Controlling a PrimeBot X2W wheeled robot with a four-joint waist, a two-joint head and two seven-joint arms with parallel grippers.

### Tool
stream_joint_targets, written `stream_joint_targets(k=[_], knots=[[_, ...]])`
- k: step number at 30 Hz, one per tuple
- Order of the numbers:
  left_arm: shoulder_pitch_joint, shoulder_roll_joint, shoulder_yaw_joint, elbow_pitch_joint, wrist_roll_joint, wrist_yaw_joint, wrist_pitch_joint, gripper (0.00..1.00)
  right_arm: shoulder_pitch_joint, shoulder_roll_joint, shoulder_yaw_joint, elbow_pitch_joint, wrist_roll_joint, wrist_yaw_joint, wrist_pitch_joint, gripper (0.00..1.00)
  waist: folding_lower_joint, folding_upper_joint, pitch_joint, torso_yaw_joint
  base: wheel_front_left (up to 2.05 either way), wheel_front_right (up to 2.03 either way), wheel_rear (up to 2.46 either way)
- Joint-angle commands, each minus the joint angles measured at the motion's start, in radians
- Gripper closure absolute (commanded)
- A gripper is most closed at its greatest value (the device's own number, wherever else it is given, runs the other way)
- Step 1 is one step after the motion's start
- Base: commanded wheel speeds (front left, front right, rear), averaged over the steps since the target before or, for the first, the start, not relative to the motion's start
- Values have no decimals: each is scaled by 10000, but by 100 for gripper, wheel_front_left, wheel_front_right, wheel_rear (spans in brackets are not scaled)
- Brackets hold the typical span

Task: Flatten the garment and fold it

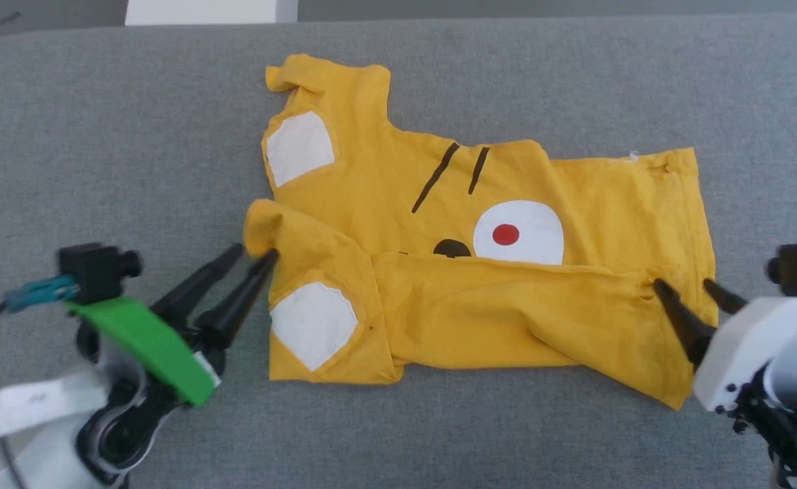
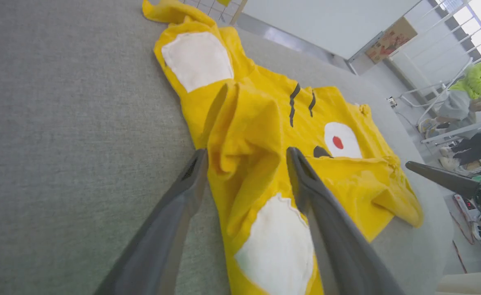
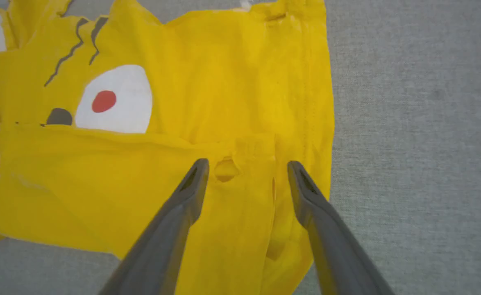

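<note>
1 garment (image 1: 439,319). 2 white sleeve patches (image 1: 299,147), 2 black lines (image 1: 434,178), 1 white oval (image 1: 534,227), 1 red dot (image 1: 505,234), 1 black nose (image 1: 451,248), 1 clear hole (image 3: 225,170). 2 grippers: left gripper (image 1: 256,251), right gripper (image 1: 682,284), 2 dark fingers each. 1 grey table (image 1: 100,136).

A folded-over flap of the garment (image 1: 507,319) covers the lower edge of the white oval (image 1: 519,231) and most of the black nose (image 1: 451,248). In the left wrist view, a person (image 2: 476,82) far off is too blurred to make out.
</note>
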Motion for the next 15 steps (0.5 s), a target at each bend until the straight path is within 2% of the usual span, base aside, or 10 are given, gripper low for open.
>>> stream_joint_targets(k=[1,4,6,7,8,11,12,15], knots=[[355,232,238,-246,-105,-1,-438,0,204,61,-96,-447,159,-15,-254,0,-1,-1,-303,59,0,0,0],[1098,501,1161,-902,-3,480,-1214,0,720,125,-279,-1527,62,-15,-1102,0,-1,-1,-507,106,0,0,0],[1626,427,2136,-1289,475,974,-1345,0,1045,155,-410,-2103,-353,-15,-1962,0,-1,-1,-590,150,0,0,0],[1855,204,2811,-1474,832,1205,-1353,0,1178,171,-446,-2293,-581,-15,-2399,0,-1,-1,-614,175,0,0,0],[2211,-225,3789,-1731,1412,1493,-1358,0,1335,204,-495,-2470,-858,-15,-3012,0,-1,-1,-631,198,0,0,0],[3283,-1401,5756,-2516,3372,1809,-1362,0,1667,292,-520,-2554,-1656,-15,-4697,0,-1,-1,-696,210,0,0,0],[3672,-1958,6412,-2798,4081,1848,-1363,0,1758,318,-552,-2458,-1878,-15,-5365,0,-1,-1,-734,204,0,0,0],[4624,-3074,7332,-3229,6009,1584,-1364,0,2053,333,-567,-1698,-2020,-15,-6967,0,-1,-1,-900,177,0,0,0]])
